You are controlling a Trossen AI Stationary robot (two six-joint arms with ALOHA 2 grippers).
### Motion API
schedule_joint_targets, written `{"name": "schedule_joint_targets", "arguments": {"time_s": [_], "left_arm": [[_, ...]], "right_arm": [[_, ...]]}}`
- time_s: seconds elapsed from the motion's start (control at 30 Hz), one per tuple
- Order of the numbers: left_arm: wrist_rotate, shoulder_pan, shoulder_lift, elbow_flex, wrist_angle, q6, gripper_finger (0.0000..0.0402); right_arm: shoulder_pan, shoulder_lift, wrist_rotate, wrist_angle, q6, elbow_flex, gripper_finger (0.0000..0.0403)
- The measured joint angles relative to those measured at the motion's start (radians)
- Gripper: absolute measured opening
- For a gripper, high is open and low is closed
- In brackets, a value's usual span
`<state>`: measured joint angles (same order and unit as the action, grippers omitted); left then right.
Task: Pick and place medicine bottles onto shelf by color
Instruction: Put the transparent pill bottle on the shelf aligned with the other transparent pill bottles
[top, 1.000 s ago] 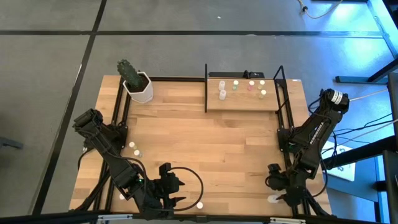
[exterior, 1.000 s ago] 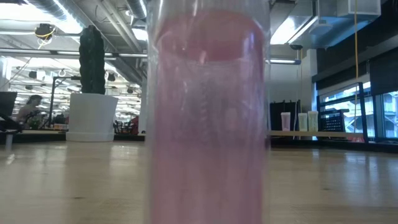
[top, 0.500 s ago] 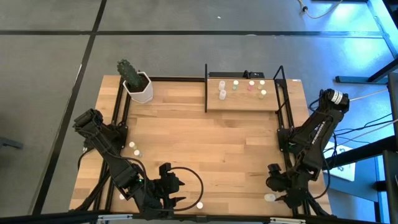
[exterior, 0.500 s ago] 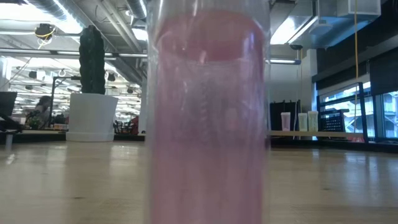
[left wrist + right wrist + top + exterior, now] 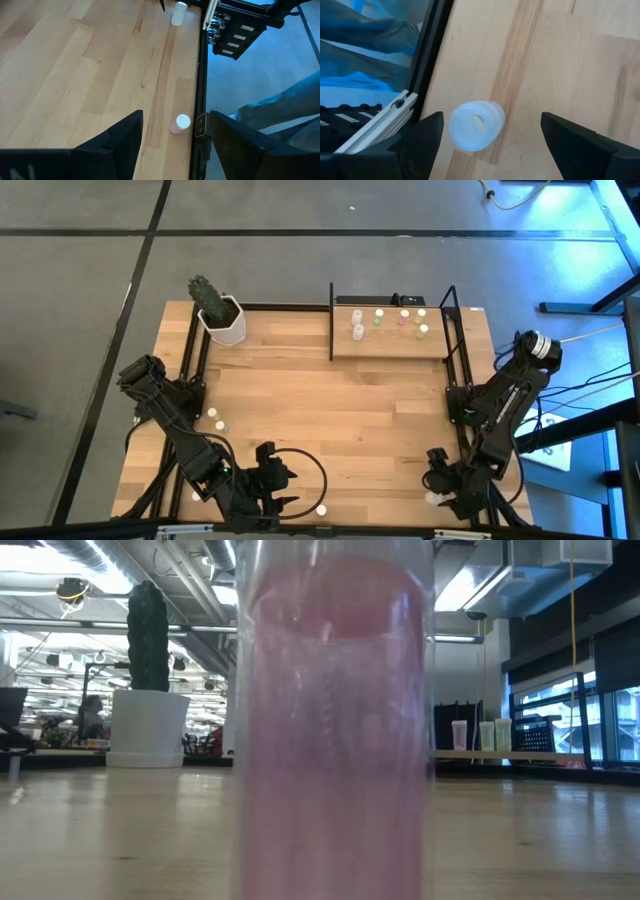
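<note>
Starting at the left of the high view, the left arm lies folded along the table's (image 5: 330, 415) left edge; two small medicine bottles (image 5: 216, 420) stand on the table just beside that arm's upper part; behind them, at the far left corner, a white hexagonal pot (image 5: 226, 322) carries a cactus (image 5: 208, 295). The left hand (image 5: 275, 502) is raised at the near edge, left of centre, with its fingers (image 5: 122, 142) spread wide and nothing between them; a white-capped bottle (image 5: 321, 509) stands just beside it at the near edge, and the left wrist view places this bottle (image 5: 180, 123) between the spread fingers' line of sight, close to the table's black rim. In the low view, a pink-tinted bottle (image 5: 335, 730) standing directly before the lens fills the middle of the picture. At the far side of the table, right of centre, the shelf (image 5: 390, 340) carries several bottles; a whitish pair (image 5: 357, 325) stands toward its left end, a green-capped one (image 5: 379, 318) beside them, a pink-capped one (image 5: 403, 318) further right, and a yellowish-capped one (image 5: 423, 331) near the right end. The right hand (image 5: 445, 490) is low at the near right corner, fingers (image 5: 422, 140) spread wide; a whitish bottle (image 5: 476, 125) stands upright on the table between the fingers, touching neither.
</note>
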<state>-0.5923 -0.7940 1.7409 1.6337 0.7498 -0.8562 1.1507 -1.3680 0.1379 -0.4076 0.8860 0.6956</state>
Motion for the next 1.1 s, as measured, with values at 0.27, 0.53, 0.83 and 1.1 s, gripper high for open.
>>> {"name": "schedule_joint_targets", "arguments": {"time_s": [0.27, 0.53, 0.83, 1.1], "left_arm": [[0.0, 0.0, 0.0, 0.0, 0.0, 0.0, 0.022], [0.0, 0.0, 0.0, 0.0, 0.0, 0.0, 0.022], [0.0, 0.0, 0.0, 0.0, 0.0, 0.0, 0.022], [0.0, 0.0, 0.0, 0.0, 0.0, 0.0, 0.022]], "right_arm": [[0.005, -0.067, -0.011, 0.032, 0.028, 0.0, 0.0335], [0.005, -0.1, -0.027, 0.038, 0.093, 0.0, 0.0335], [0.004, -0.11, -0.026, 0.077, 0.134, 0.0, 0.0282], [0.004, -0.11, 0.027, 0.079, 0.132, 0.0, 0.0165]]}}
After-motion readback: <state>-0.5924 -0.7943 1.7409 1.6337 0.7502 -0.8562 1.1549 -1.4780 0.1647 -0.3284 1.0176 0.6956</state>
